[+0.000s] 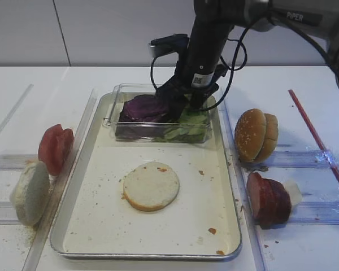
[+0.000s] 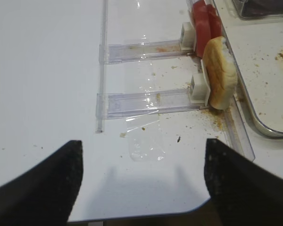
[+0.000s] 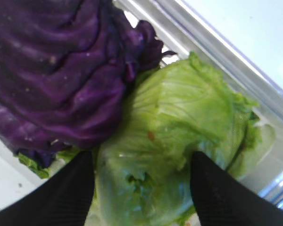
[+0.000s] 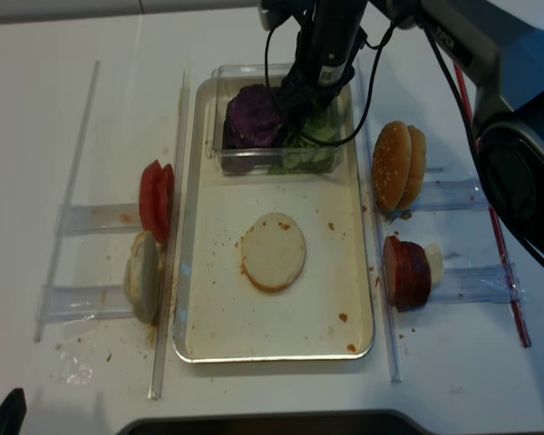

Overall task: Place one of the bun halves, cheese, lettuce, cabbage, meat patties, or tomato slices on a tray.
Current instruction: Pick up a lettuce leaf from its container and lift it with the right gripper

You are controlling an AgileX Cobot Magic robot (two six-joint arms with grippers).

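Note:
My right gripper (image 1: pixel 183 104) reaches down into a clear plastic box (image 1: pixel 158 134) at the far end of the silver tray (image 1: pixel 73 189). Its jaws stand open, one black finger on each side of the light green lettuce (image 3: pixel 179 122). Purple cabbage (image 3: pixel 56 70) lies just left of it. A pale bun half (image 1: pixel 151 186) rests flat in the middle of the tray. The left gripper (image 2: pixel 141 174) hangs open over bare table near the front left edge, holding nothing. I cannot make out any cheese.
Clear plastic racks flank the tray. On the left stand tomato slices (image 1: pixel 55 148) and a pale bun half (image 1: pixel 30 192). On the right stand sesame bun halves (image 1: pixel 255 134) and meat patties (image 1: pixel 268 199). A red rod (image 1: pixel 316 141) lies at far right.

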